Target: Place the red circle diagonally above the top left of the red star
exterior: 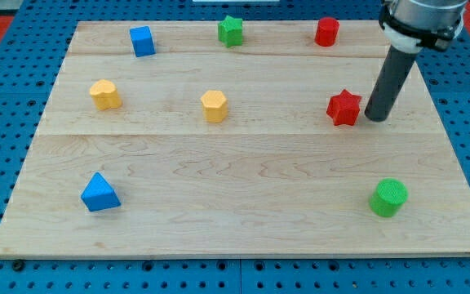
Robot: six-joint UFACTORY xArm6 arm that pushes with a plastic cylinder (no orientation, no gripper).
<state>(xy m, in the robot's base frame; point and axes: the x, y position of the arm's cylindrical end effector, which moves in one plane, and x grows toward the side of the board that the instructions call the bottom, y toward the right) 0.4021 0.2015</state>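
The red circle [326, 31], a short red cylinder, stands near the board's top edge, right of centre. The red star [344, 108] lies below it, in the right part of the board. My tip [375, 118] is down on the board just to the right of the red star, a small gap apart from it. The red circle is well above and to the left of my tip.
A green star [231, 30] and a blue cube [142, 41] sit along the top. A yellow block [104, 95] and a yellow hexagon [214, 106] lie mid-left. A blue triangle [99, 193] is bottom left, a green cylinder [388, 197] bottom right. The wooden board [243, 220] lies on a blue pegboard.
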